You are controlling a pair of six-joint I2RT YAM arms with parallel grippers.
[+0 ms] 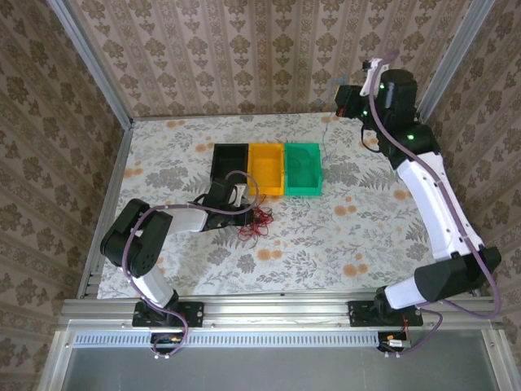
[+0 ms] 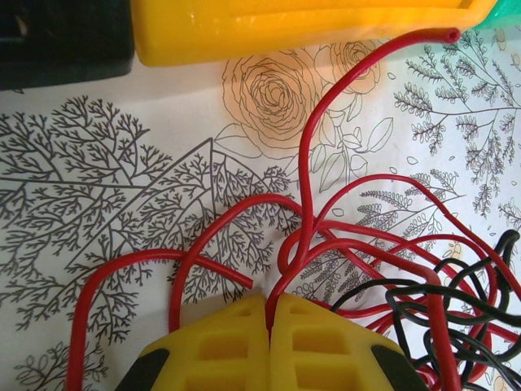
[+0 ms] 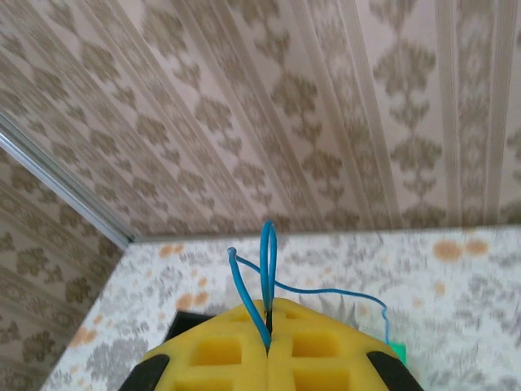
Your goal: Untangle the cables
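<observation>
"While the left gripper [image 2: 269, 308] pinches a red cable [image 2: 303, 187] in the tangle on the table before the yellow bin [image 2: 309, 28], what might fail?"

"Its loops cross a black cable [image 2: 444, 305], so pulling could tighten the knot. The right gripper [image 3: 269, 318], held high, clamps the thin blue cable [image 3: 266, 252], which may slip free."

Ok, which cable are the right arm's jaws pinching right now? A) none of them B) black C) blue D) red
C: the right wrist view shows the jaws shut on the blue cable, with its loop rising from between them.
</observation>
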